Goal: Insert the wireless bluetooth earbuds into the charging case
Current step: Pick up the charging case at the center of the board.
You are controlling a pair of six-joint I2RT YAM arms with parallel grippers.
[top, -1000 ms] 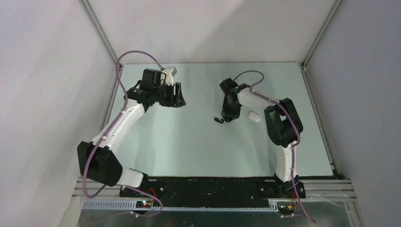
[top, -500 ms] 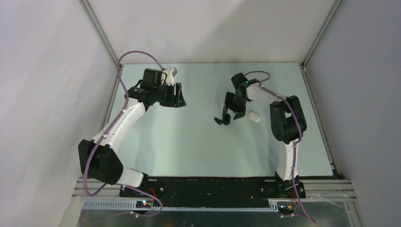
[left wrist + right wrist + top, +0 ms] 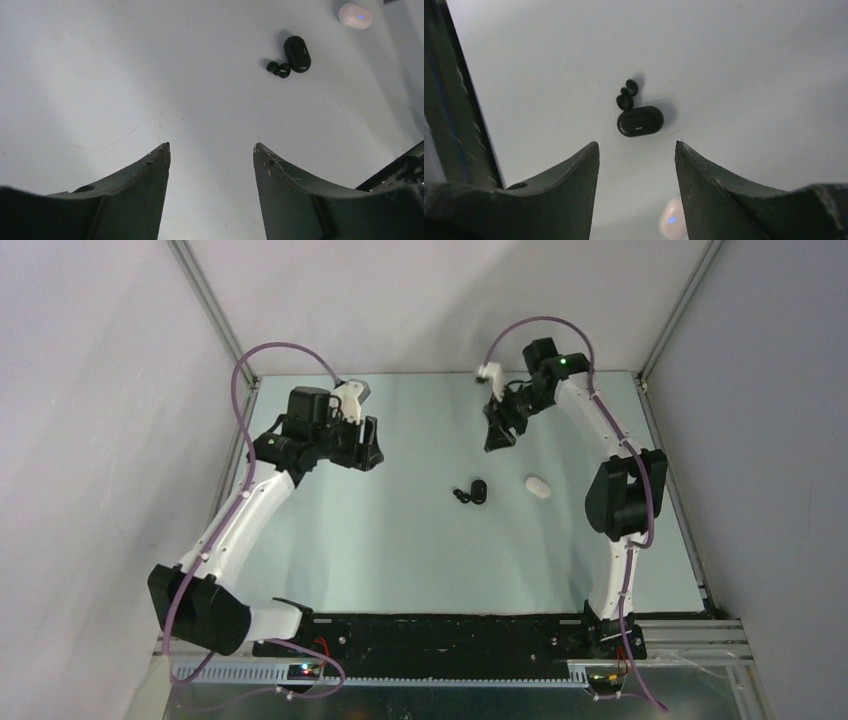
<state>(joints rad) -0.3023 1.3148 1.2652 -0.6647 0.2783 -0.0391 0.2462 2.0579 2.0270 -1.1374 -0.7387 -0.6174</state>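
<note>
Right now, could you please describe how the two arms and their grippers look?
Both the left arm and right arm have white links, bulky black joints and a looping purple cable. The left gripper and right gripper carry dark, curved, tapering fingers with scuffed tips.

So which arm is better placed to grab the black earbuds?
Right. The right fingers, open and empty, hover near the black earbuds, framing them in their wrist view; the left fingers are farther away.

Open pale matte tabletop (image 3: 400, 560) spreads across the lower and centre-left parts of the top view. Right of centre lie the obstacles: a black oval plastic case (image 3: 479, 491), tiny black earbuds (image 3: 462, 496) just beside its left, and a white oval case (image 3: 538, 487) apart to the right.
</note>
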